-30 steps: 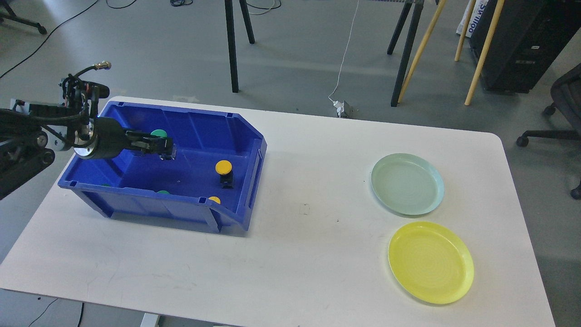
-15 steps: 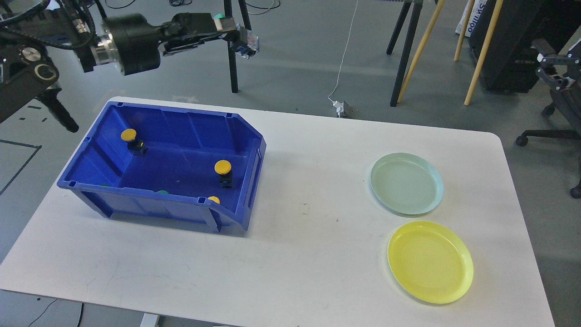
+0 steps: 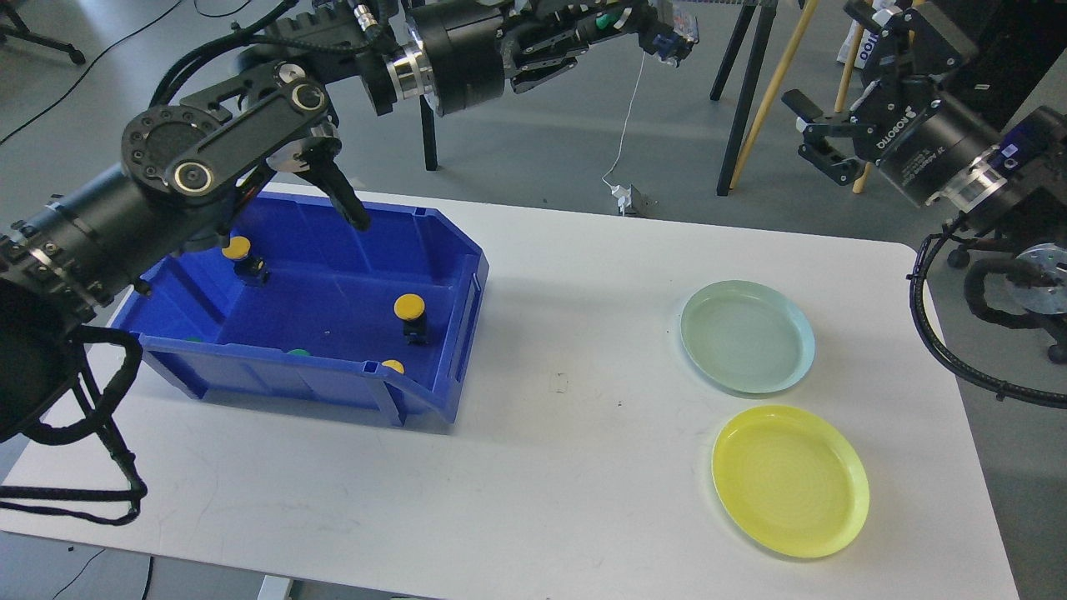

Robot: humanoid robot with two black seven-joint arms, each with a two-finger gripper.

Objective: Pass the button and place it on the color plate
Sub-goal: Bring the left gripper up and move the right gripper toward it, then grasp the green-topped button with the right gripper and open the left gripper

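Note:
My left gripper [image 3: 667, 32] is high above the table's far edge, at the top of the head view, shut on a green button [image 3: 614, 17]. My right gripper [image 3: 813, 132] is open and empty, raised at the upper right and facing the left gripper with a gap between them. The pale green plate [image 3: 747, 336] and the yellow plate [image 3: 789, 481] lie empty on the right of the white table [image 3: 542, 467]. The blue bin [image 3: 433, 392] at the left holds yellow buttons [image 3: 409, 307] [image 3: 237, 247] [image 3: 393, 367] and a green button [image 3: 298, 353] by its front wall.
Black stand legs [image 3: 427, 125] and wooden poles [image 3: 771, 92] stand on the floor behind the table. A black office chair [image 3: 1000, 250] is at the far right. My left arm [image 3: 192, 167] passes above the bin's back left corner.
My left gripper rose out of the bin with the green button and swung right across the top. My right arm came in from the right with its gripper open.

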